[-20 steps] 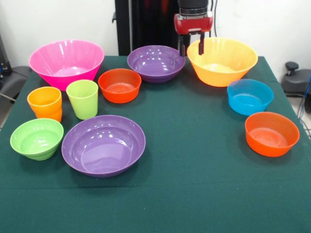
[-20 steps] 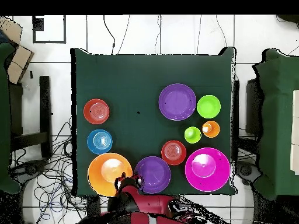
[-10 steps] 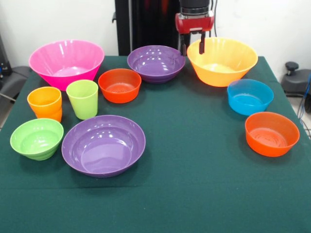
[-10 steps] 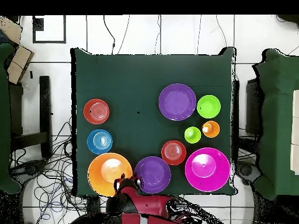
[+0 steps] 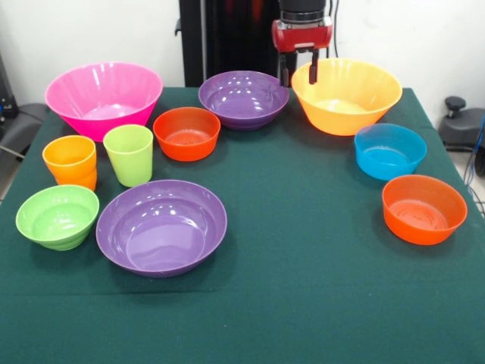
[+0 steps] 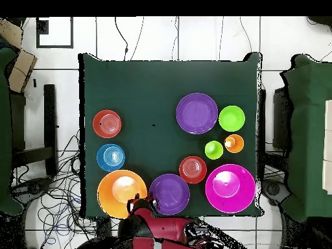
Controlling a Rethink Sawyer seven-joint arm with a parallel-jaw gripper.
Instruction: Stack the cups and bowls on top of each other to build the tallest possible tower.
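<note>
The gripper (image 5: 300, 73) is hanging spread and empty over the yellow-orange bowl's (image 5: 347, 97) left rim (nothing stacked yet), risking tipping it if lowered off-center.

The counter (image 5: 303, 288) is covered with a dark green cloth that runs out of the picture at the bottom in the front view. The floor (image 6: 162, 39) around it is laid with white tiles. Black cables (image 6: 61, 201) lie tangled on the floor beside the counter. A dark chair (image 6: 29, 130) stands at one side of the counter and a green-covered table (image 6: 305, 130) at the other. A white wall (image 5: 91, 30) stands behind the counter.
</note>
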